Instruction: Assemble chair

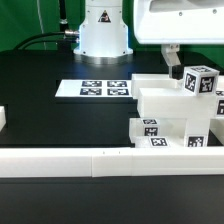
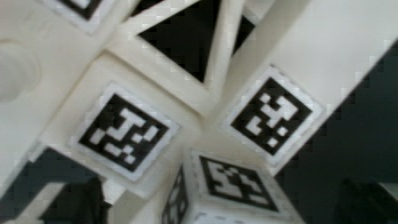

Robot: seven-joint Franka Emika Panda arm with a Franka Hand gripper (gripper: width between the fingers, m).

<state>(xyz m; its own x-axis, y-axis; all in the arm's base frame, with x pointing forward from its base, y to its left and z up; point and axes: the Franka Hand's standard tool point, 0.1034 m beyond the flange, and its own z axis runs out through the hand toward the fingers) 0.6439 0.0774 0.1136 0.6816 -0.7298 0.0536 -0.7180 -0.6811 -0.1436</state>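
- Broadly, the black tabletop [image 1: 40, 120] bears the work; a long white rail [image 1: 80, 160] lies along its front
- chair [image 1: 165, 100], part-built, stands behind the rail at the exterior view's right
- hand [image 1: 173, 66] hangs directly above the chair; the approach looks straight down; it is open, no hold evident
- only the wrist view shows the X-brace [image 2: 178, 40] close; only the exterior view places the stack

White rounded base [image 1: 104, 30] with dark joint seam and small emblem; black cables [image 1: 45, 38] alongside; boxy white wrist housing [image 1: 180, 22].
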